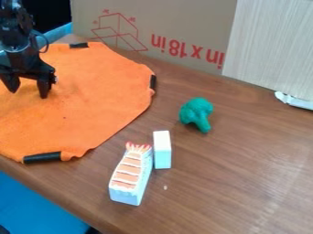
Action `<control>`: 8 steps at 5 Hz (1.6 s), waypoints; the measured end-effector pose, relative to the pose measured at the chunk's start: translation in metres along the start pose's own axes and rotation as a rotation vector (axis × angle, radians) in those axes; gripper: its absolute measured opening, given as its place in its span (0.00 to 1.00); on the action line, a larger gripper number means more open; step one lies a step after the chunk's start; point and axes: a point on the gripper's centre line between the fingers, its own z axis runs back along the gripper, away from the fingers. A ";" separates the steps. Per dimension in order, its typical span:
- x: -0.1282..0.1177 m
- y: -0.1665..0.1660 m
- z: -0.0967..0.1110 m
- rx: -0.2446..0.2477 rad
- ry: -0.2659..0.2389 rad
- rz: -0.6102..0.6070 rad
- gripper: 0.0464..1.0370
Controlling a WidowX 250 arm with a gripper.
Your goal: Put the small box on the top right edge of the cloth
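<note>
Resting nearest the camera on a brown wooden surface (245, 183), a toy shrimp sushi piece (129, 176) lies just beside a small white box (163, 153), which sits off the orange cloth (92, 100) and to its right. Farther back is a green toy broccoli floret (196, 113), while at upper left the black end effector (28, 90), its fingers spread wide, hangs over the cloth. Cardboard (177, 27) printed in red stands along the far side.
</note>
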 end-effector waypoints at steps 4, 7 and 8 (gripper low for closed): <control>-0.017 0.004 0.039 0.053 -0.250 -0.173 0.96; -0.038 -0.069 0.090 -0.127 -0.221 -0.198 0.96; -0.051 -0.095 0.099 -0.203 -0.146 -0.150 0.96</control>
